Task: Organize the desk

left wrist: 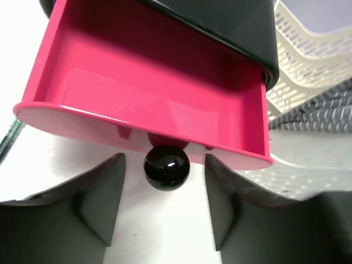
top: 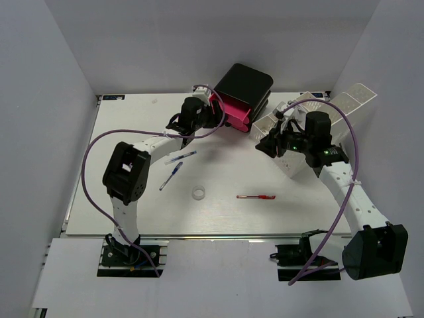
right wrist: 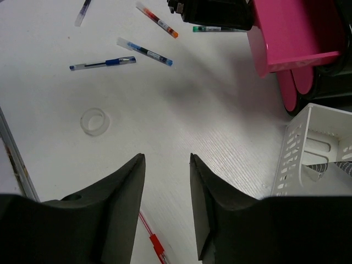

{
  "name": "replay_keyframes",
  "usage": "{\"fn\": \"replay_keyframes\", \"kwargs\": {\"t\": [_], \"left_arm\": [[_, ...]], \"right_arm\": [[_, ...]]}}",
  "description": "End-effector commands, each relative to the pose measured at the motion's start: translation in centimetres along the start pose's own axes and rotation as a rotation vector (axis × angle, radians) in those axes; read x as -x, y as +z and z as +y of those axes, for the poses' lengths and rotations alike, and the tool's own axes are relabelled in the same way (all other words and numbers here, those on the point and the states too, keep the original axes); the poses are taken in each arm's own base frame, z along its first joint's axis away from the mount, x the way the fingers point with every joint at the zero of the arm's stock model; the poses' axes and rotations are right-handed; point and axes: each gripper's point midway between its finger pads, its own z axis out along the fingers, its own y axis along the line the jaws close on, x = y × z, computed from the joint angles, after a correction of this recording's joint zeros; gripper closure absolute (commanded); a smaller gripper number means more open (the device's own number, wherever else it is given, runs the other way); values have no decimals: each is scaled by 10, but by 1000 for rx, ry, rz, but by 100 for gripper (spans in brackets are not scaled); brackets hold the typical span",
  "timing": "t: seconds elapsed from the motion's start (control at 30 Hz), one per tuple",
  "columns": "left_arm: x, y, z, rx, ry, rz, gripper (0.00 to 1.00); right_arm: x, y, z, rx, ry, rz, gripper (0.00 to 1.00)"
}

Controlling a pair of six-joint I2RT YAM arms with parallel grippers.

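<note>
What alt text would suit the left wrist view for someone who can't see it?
An open pink drawer, nothing visible inside, fills the view, its round black knob between the two dark fingers of the left pincer, a gap on each side. Behind it are the black unit it slides from and, at right, a white perforated tray.

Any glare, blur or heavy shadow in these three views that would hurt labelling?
Top external: even light, sharp, only soft shadows on the desk. Left wrist: a bright glint on the black knob; the near fingers look slightly soft. Right wrist: a diffuse grey shadow on the desk beside the pink drawer; the clear tape roll is crisp.
</note>
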Motion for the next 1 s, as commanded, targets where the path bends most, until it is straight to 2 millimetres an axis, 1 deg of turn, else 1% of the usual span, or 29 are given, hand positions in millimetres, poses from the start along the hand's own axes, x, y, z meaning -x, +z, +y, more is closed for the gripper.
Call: {"fn": "replay_keyframes", "kwargs": {"t": [0.0,0.07,0.17,0.2,0.27,0.3,0.33,0.37,0.47,0.5,0.57,0.6,0.63,0.67,0.7,0.73,0.77,0.8,0.83,0.9,0.93,0.97], "left_arm": [[37,-19,-16,-21,9,-64,29],[40,-20,-17,-18,14,-65,24],[45,-25,-20,-19,16,-71,22],[51,-29,-23,-24,20,-81,22],[52,-33,-23,-15,23,-80,22],[54,-35,-24,-15,26,-85,17],[60,-39,-27,-20,30,-96,16],[58,-40,-26,-17,34,-86,16],[64,-42,-24,-8,36,-84,16],[62,-44,-24,-9,35,-80,16],[70,-55,-29,-19,35,-100,17],[64,-60,-26,-9,36,-93,19],[72,-72,-31,-18,42,-117,19],[72,-77,-31,-13,48,-113,20],[68,-81,-29,-6,51,-103,26],[72,-88,-32,-7,57,-107,31],[64,-93,-30,5,56,-63,39],[60,-96,-30,8,51,-29,51],[43,-106,-28,20,36,54,77],[24,-118,-30,29,17,133,96],[-2,-130,-20,69,-7,231,100],[-11,-141,-24,65,-11,269,100]], "right_arm": [[5,-3,1,12,-25,-21,55],[4,-4,2,16,-24,-20,47],[6,-5,4,30,-31,-24,43],[5,-5,4,30,-31,-23,42],[4,-4,6,38,-30,-19,42],[4,-5,4,34,-31,-20,42],[4,-5,4,35,-32,-21,41],[3,-4,5,38,-29,-18,41],[3,-5,3,33,-29,-18,41],[3,-5,4,35,-28,-17,41],[2,-6,3,35,-27,-18,41],[2,-6,2,33,-26,-18,41],[3,-7,3,38,-29,-21,41],[3,-7,2,37,-27,-20,41],[3,-7,2,37,-26,-21,41],[3,-7,5,46,-29,-21,41],[2,-7,4,47,-28,-20,41],[2,-7,4,47,-28,-20,41],[1,-7,4,47,-29,-18,42],[1,-7,2,41,-34,-17,43],[1,-7,0,36,-32,-16,46],[1,-7,2,42,-33,-15,49]]}}
